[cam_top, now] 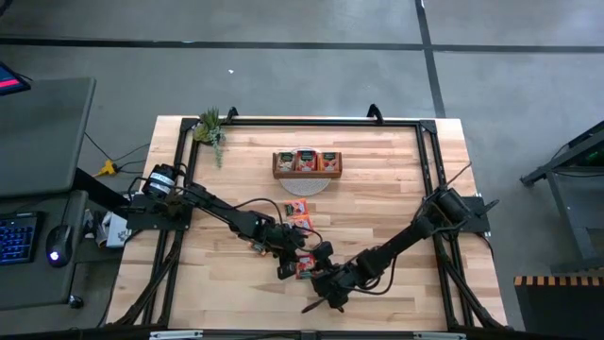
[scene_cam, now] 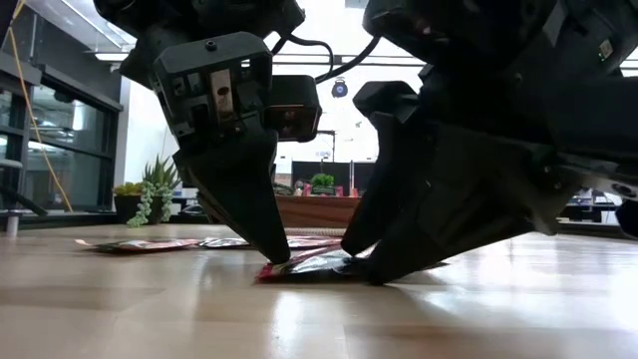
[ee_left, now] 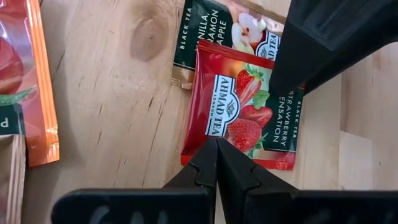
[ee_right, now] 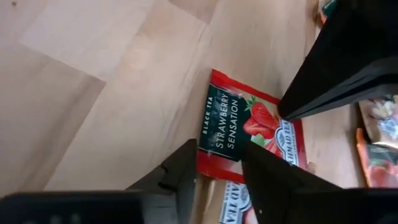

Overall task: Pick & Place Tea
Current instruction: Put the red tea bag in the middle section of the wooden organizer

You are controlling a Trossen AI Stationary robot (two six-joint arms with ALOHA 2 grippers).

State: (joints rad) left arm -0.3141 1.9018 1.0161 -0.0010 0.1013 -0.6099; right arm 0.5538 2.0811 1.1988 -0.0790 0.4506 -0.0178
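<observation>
Both arms meet at the front-centre of the pale wooden table [cam_top: 396, 189], tips down on one sachet.

Left gripper [ee_left: 216, 144]: dark fingers pressed together, nothing between them, tip on the near edge of the red strawberry tea sachet [ee_left: 244, 112], which lies flat on the wood. In the low view this gripper [scene_cam: 277, 254] stands as a closed wedge w/ its point at the sachet's [scene_cam: 314, 265] edge.

Right gripper [ee_right: 219, 163]: fingers apart, straddling the opposite edge of the same sachet [ee_right: 249, 127], one finger each side of its dark label strip. Not clamped; sachet flat on the table. Low view shows its fingertips down at table level, on or just over the sachet.

Under the red sachet, partly covered: a dark green vanilla-cinnamon-apple sachet [ee_left: 230, 28], also flat.

More sachets: an orange one [ee_left: 28, 81] lies apart, to the side in the left wrist view; a few loose ones [cam_top: 300, 215] sit just behind the grippers toward the table centre.

Brown wooden three-compartment tray [cam_top: 308, 174] is further back, mid-table, w/ sachets standing in each compartment. A small round pale mat [cam_top: 309, 186] touches its front. Green potted plant [cam_top: 209, 127] at the back-left corner.
</observation>
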